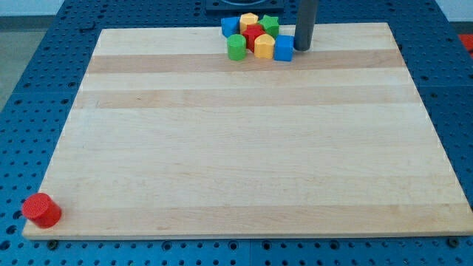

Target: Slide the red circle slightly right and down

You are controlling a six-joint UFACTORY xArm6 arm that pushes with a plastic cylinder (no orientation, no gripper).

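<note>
The red circle is a short red cylinder at the bottom left corner of the wooden board, right at its edge. My tip rests on the board at the view's top, far from the red circle, just right of a blue cube. That cube belongs to a tight cluster of blocks at the top edge.
The cluster holds a green cylinder, a yellow block, a red block, a second blue block, a second yellow block and a green block. A blue perforated table surrounds the board.
</note>
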